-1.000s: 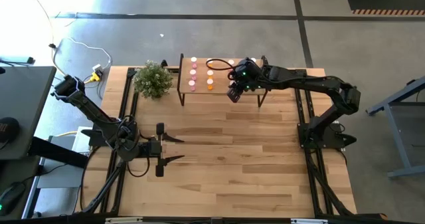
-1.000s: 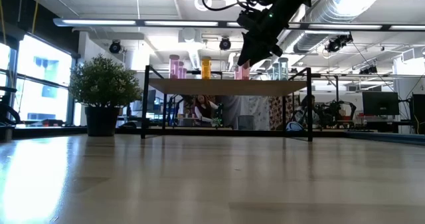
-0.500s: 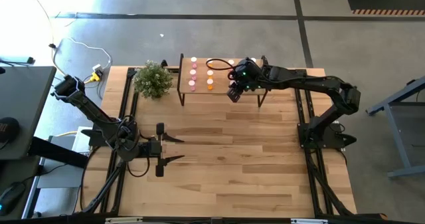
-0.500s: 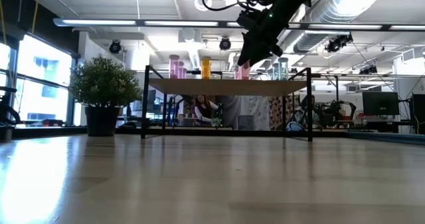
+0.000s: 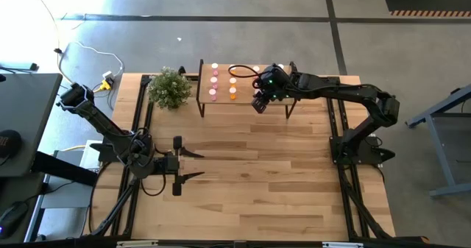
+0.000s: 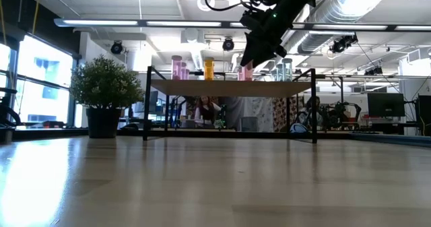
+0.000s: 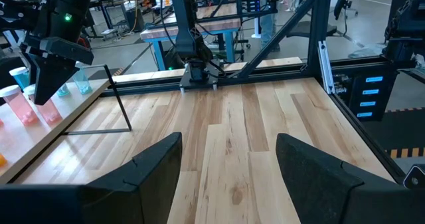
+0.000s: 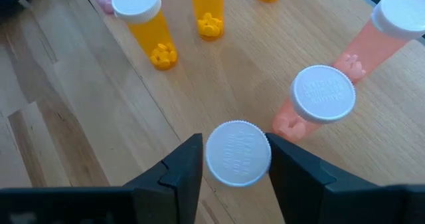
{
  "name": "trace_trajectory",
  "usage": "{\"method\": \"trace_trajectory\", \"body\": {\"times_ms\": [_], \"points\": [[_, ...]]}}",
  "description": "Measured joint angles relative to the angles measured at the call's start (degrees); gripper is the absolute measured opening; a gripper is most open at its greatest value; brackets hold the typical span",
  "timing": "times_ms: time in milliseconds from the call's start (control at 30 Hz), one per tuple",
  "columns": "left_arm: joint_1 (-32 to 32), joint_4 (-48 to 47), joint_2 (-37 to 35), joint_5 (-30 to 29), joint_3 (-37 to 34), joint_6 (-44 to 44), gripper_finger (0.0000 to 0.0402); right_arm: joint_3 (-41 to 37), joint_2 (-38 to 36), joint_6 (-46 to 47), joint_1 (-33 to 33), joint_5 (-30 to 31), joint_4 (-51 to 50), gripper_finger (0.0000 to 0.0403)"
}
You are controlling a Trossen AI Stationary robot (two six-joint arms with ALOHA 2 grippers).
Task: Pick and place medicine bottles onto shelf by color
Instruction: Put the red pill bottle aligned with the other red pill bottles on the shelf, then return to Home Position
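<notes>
Loosening over the shelf (image 5: pixel 243 101) at upper centre, right gripper (image 8: pixel 236 159) fingers now sit slightly apart beside a white-capped bottle (image 8: pixel 238 152) standing on the board, so placement looks done; left gripper (image 5: pixel 193 165) idles partly open above the counter (image 5: pixel 250 182).

Pink bottles (image 8: pixel 323 94) & orange bottles (image 8: pixel 145 21), white caps; light-wood shelf (image 5: pixel 243 104), black legs

Potted plant (image 5: pixel 170 87): upright on wood tabletop (image 5: pixel 243 189), well left of the right pincer | Yellow cable (image 5: pixel 103 82): beyond table corner
</notes>
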Motion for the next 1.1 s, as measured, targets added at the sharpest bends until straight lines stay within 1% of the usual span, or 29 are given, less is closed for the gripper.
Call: {"method": "trace_trajectory", "body": {"times_ms": [133, 267, 500, 900, 1000, 1100], "points": [[0.0, 0.0, 0.0, 0.0, 0.0, 0.0, 0.0234, 0.0, 0.0, 0.2, 0.0, 0.0, 0.0, 0.0177], [0.0, 0.0, 0.0, 0.0, 0.0, 0.0, 0.0234, 0.0, 0.0, 0.4, 0.0, -0.1, 0.3, 0.0191], [0.0, 0.0, 0.0, 0.0, 0.0, 0.0, 0.0234, 0.0, -0.5, 1.1, 0.0, -0.1, 0.7, 0.0193], [0.0, 0.3, 0.0, -0.4, 0.0, 0.2, 0.0234, 0.0, -7.3, 1.0, 0.0, 0.3, 3.3, 0.0193], [0.0, 0.2, -1.8, 0.1, 0.0, 1.5, 0.0234, 0.0, -9.9, 0.7, 0.3, 0.3, 3.2, 0.0193], [0.0, -1.1, -6.7, 4.0, 0.0, 2.8, 0.0234, 0.0, -13.2, 1.1, 1.3, 0.0, 2.2, 0.0193]]}}
